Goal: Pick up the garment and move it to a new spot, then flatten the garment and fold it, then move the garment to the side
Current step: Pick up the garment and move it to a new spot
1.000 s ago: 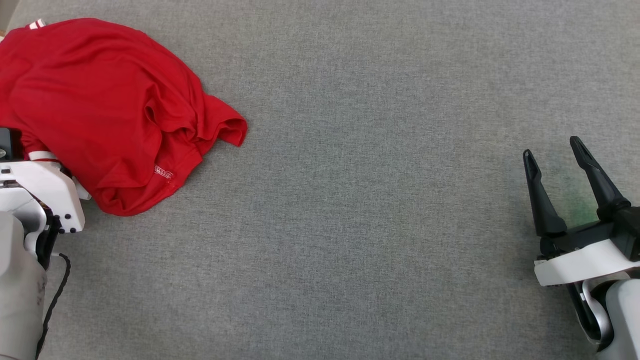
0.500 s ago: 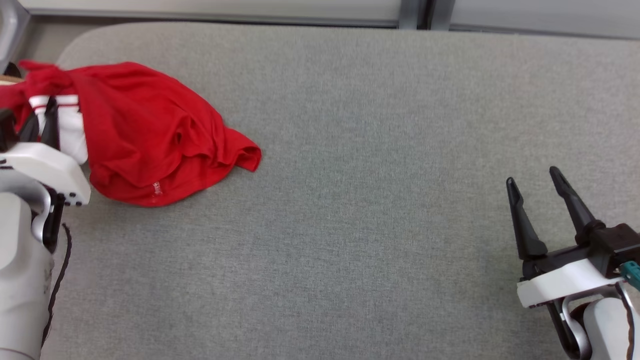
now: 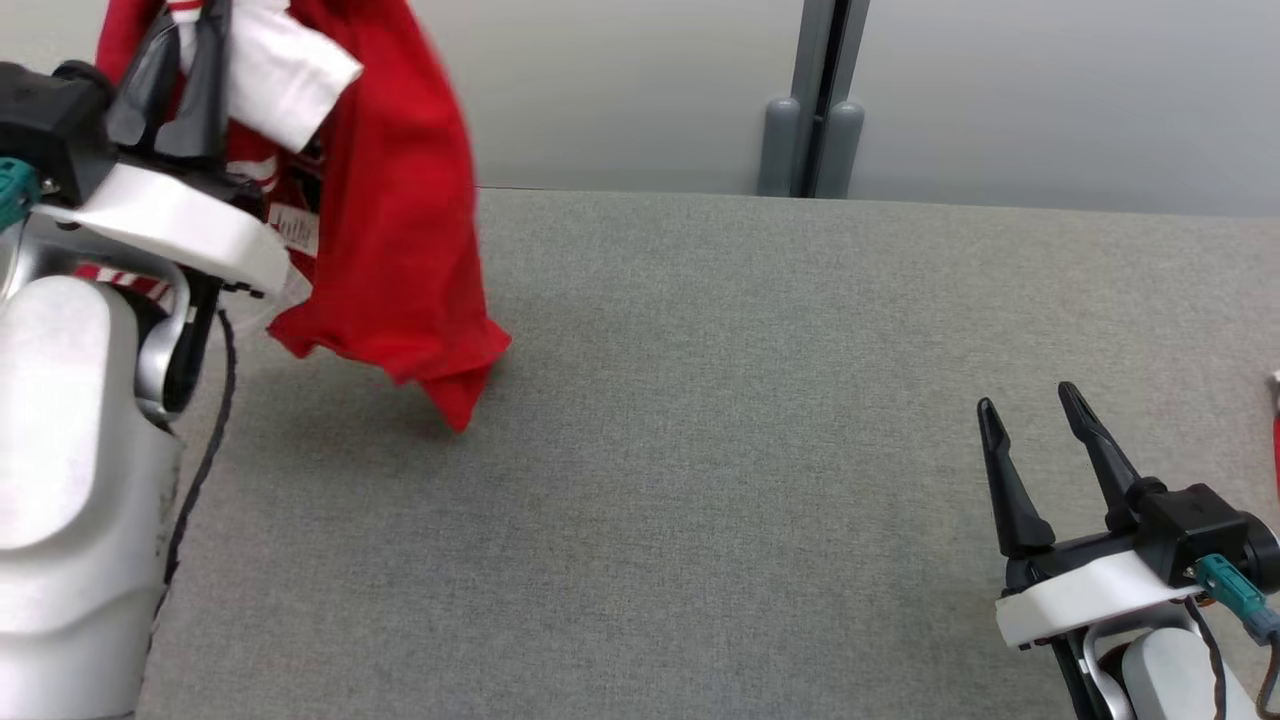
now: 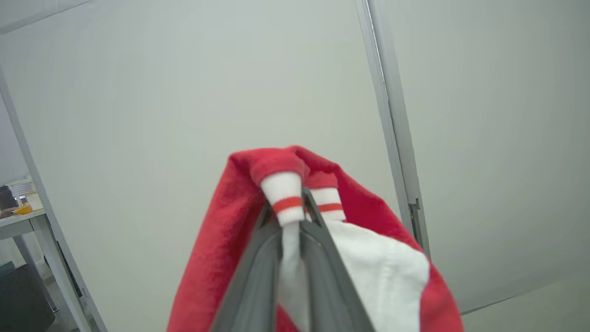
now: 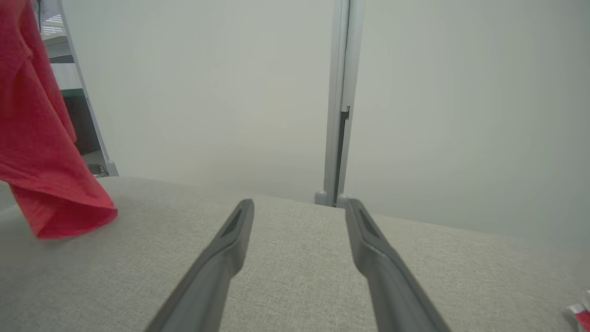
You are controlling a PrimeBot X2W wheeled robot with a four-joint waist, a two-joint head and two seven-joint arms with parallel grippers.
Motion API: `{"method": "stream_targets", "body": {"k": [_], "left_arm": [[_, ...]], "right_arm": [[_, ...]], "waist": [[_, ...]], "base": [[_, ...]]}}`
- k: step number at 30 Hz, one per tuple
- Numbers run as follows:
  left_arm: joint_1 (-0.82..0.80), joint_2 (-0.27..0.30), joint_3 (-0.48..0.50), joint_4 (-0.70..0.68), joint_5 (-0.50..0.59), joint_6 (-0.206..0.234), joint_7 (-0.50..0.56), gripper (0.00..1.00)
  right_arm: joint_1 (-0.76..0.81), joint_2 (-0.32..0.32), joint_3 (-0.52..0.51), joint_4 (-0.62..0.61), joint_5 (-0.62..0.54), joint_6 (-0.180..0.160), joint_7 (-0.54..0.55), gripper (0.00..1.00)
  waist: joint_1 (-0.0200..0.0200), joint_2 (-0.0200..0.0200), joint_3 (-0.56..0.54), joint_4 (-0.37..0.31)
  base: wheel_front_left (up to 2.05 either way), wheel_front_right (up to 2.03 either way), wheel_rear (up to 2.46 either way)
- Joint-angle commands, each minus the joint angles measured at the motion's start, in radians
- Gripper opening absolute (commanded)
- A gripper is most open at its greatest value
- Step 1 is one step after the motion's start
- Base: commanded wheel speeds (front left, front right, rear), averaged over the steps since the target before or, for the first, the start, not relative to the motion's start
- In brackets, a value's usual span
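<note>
Hoisted upward, garment (image 3: 400, 200) hangs from clenched left pincer (image 3: 188, 30), label (image 3: 293, 232) illegible; right pincer (image 3: 1028, 395) released.

- An indoor test room of the lab or office kind is suggested, rather than a home.
- Plain pale partition panels (image 3: 1050, 100) are seen across the top of the head view, joined by a grey metal post (image 3: 815, 90) with rounded feet.
- A wide tabletop (image 3: 700, 450) covered in flat grey fabric is laid out below the panels.
- At the left edge of the left wrist view, a grey-framed desk (image 4: 18, 220) with small clutter on it can be made out, with a dark cabinet (image 4: 20, 299) beneath it.
- What looks like shelving (image 5: 62, 74) is glimpsed at the upper left of the right wrist view.
</note>
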Motion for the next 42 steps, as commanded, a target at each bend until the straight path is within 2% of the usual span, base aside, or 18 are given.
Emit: {"method": "stream_targets", "body": {"k": [1,6,13,16,21,25,28,31,33,42], "left_arm": [[0.024,-0.016,-0.012,-0.066,-0.011,0.009,0.03,0.0],[0.057,-0.055,-0.053,-0.295,-0.035,0.02,0.149,0.0],[0.08,-0.152,-0.128,-0.564,-0.085,0.062,0.305,0.0],[0.1,-0.198,-0.177,-0.647,-0.131,0.07,0.383,0.0],[0.121,-0.223,-0.235,-0.715,-0.168,0.094,0.474,0.0],[0.164,-0.236,-0.217,-0.657,-0.216,0.153,0.531,0.0],[0.155,-0.213,-0.199,-0.578,-0.218,0.161,0.557,0.0],[0.123,-0.171,-0.195,-0.459,-0.199,0.134,0.558,0.0],[0.114,-0.166,-0.191,-0.417,-0.199,0.13,0.556,0.0],[-0.069,-0.092,-0.161,0.011,-0.143,0.086,0.481,0.0]], "right_arm": [[0.01,0.004,-0.005,0.005,0.0,0.0,-0.008,1.0],[0.01,0.018,-0.022,0.013,0.0,0.0,-0.014,1.0],[0.018,0.013,-0.053,0.017,-0.003,0.0,-0.015,1.0],[0.018,0.013,-0.069,0.006,-0.004,0.0,-0.015,1.0],[0.001,0.014,-0.074,-0.013,-0.005,0.0,-0.015,1.0],[-0.018,0.015,-0.071,-0.022,-0.003,0.0,-0.015,1.0],[-0.041,0.014,-0.069,-0.027,0.001,0.0,-0.015,1.0],[-0.063,0.017,-0.068,-0.033,0.002,0.0,-0.015,1.0],[-0.072,0.018,-0.065,-0.035,0.004,0.0,-0.015,1.0],[-0.123,0.042,-0.051,-0.02,0.013,0.0,-0.014,1.0]], "waist": [[0.0,0.0,-0.018,-0.016],[0.0,0.0,-0.033,-0.039],[0.0,0.0,-0.036,-0.074],[0.0,0.0,-0.031,-0.092],[0.0,0.0,-0.003,-0.129],[0.0,0.0,0.037,-0.167],[0.0,0.0,0.087,-0.2],[0.0,0.0,0.135,-0.238],[0.0,0.0,0.153,-0.252],[0.0,0.0,0.265,-0.355]], "base": [[0.0,0.0,0.0],[0.0,0.0,0.0],[0.0,0.0,0.0],[0.0,0.0,0.0],[0.0,0.0,0.0],[0.0,0.0,0.0],[0.0,0.0,0.0],[0.0,0.0,0.0],[0.0,0.0,0.0],[0.0,0.0,0.0]]}}
